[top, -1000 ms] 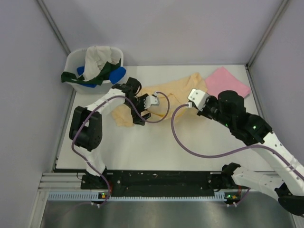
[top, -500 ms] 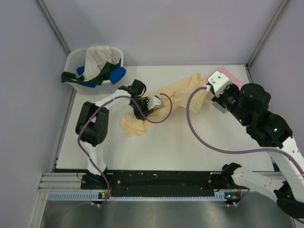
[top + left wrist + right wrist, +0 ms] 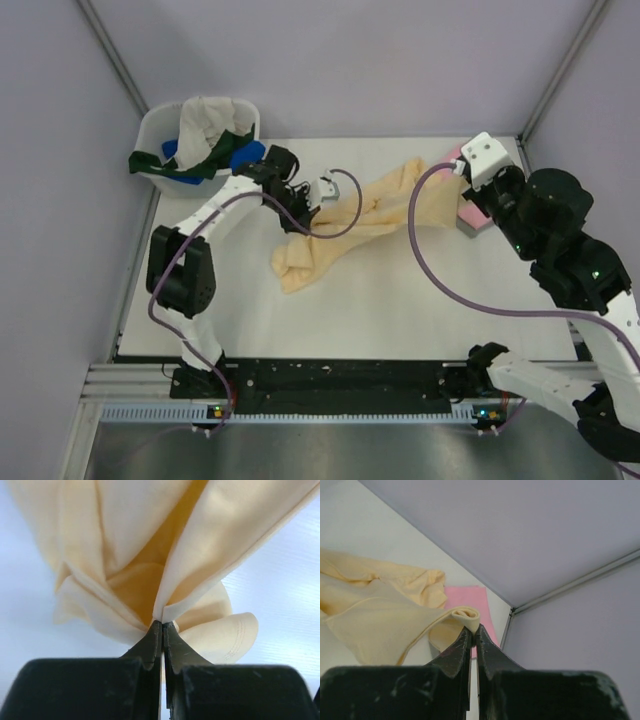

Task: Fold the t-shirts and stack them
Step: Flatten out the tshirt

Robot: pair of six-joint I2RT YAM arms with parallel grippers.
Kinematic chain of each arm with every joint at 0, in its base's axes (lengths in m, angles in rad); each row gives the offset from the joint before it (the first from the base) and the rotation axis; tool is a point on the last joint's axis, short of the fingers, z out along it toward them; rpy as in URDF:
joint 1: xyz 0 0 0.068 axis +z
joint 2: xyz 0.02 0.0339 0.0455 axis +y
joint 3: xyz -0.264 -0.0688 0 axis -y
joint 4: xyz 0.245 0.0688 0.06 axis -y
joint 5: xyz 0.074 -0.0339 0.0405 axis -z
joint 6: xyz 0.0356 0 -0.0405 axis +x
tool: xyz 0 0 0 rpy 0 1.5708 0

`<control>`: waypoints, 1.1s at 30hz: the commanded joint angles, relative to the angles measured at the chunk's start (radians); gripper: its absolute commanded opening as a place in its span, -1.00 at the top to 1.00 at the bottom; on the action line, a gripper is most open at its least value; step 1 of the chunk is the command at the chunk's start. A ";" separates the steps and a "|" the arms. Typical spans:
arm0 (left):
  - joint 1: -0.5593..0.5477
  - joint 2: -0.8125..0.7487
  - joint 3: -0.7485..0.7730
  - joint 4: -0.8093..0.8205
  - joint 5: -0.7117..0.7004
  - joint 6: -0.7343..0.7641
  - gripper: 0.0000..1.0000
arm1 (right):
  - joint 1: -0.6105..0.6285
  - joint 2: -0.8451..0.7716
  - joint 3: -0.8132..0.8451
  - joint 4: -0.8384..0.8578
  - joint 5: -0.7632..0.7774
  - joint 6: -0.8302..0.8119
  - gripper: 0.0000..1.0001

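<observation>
A pale peach-yellow t-shirt point(image 3: 370, 205) lies stretched in a band across the middle of the table. My left gripper point(image 3: 308, 218) is shut on a bunched fold near its left end; in the left wrist view the cloth point(image 3: 130, 540) fans up from the closed tips point(image 3: 162, 623). My right gripper point(image 3: 452, 192) is shut on a rolled edge at the shirt's right end point(image 3: 375, 625), pinched at the tips point(image 3: 472, 627). A folded pink t-shirt point(image 3: 470, 597) lies flat at the far right point(image 3: 478, 220), mostly hidden under the right arm.
A white plastic tub point(image 3: 158, 125) stands at the far left corner, holding cream-white point(image 3: 205, 115), dark green point(image 3: 205, 160) and blue point(image 3: 245, 152) shirts that hang over its rim. Grey walls close in the table on three sides. Purple cables loop over the table.
My left gripper has shut on the yellow shirt's left part. My right arm has drawn the other end toward the far right, stretching the crumpled shirt into a long band.
</observation>
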 commanded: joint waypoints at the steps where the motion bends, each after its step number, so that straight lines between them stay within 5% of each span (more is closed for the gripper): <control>1: 0.063 -0.164 0.109 -0.104 0.074 -0.035 1.00 | -0.012 -0.019 0.096 0.059 0.032 0.025 1.00; 9: 0.181 -0.397 0.185 -0.232 0.116 -0.052 1.00 | -0.012 -0.053 0.218 0.060 -0.106 0.080 1.00; 21: 0.258 -0.543 0.621 -0.656 0.255 -0.084 1.00 | -0.012 -0.030 0.603 0.072 -0.373 0.308 1.00; 25: 0.258 -0.572 0.571 -0.644 0.254 -0.147 1.00 | -0.012 0.033 0.585 0.106 -0.287 0.287 1.00; 30: 0.293 -0.569 0.318 -0.434 0.104 -0.252 1.00 | -0.015 0.230 0.507 0.138 -0.116 0.166 1.00; 33: 0.320 -0.519 0.262 -0.340 0.004 -0.282 1.00 | -0.157 0.375 0.505 0.144 -0.201 0.233 1.00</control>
